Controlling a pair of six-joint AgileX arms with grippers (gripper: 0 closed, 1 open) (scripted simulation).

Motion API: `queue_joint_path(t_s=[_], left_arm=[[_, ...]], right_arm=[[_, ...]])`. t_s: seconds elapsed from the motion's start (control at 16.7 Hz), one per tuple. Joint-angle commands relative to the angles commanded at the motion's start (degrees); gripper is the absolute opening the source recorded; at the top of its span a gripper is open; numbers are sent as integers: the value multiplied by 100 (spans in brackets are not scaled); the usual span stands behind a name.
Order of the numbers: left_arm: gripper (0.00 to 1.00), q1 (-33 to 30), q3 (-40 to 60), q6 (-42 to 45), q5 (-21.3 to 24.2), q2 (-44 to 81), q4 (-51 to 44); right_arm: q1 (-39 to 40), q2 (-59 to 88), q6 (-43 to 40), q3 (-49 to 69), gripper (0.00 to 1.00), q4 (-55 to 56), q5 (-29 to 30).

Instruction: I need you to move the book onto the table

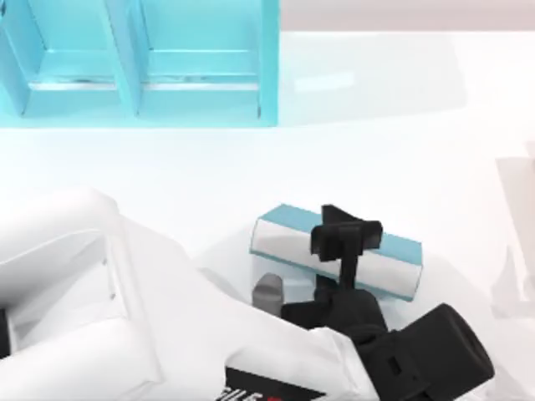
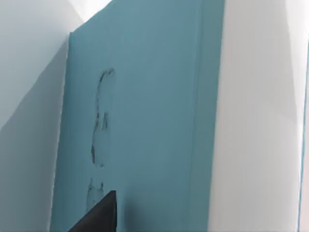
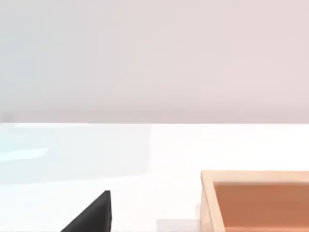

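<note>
The book (image 1: 294,241), teal-blue with white page edges, is at the middle of the white table (image 1: 401,159), a soft shadow on its left. My left gripper (image 1: 344,241) reaches over it from the near side, its black fingers set across the book's width and shut on it. In the left wrist view the teal cover (image 2: 145,121) is very close, with one dark fingertip (image 2: 99,216) against it. In the right wrist view, one dark fingertip (image 3: 91,212) of my right gripper hangs over the table.
A turquoise compartmented shelf unit (image 1: 134,75) stands at the back left. An open wooden box (image 3: 256,198) sits on the table near my right gripper. My left arm's white body (image 1: 100,309) covers the near left of the table.
</note>
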Motion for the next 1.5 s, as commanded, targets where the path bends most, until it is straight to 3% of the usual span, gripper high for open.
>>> queue_joint_path(t_s=[0.36, 0.6, 1.5], left_arm=[[100, -23, 13, -67, -9, 15, -62], [100, -287, 284, -906, -97, 120, -854], [100, -2160, 1735, -7213, 0, 849, -7695]], right_arm=[[0, 0, 0, 0, 100, 0, 0], [0, 0, 0, 0, 100, 0, 0], [0, 0, 0, 0, 100, 0, 0]])
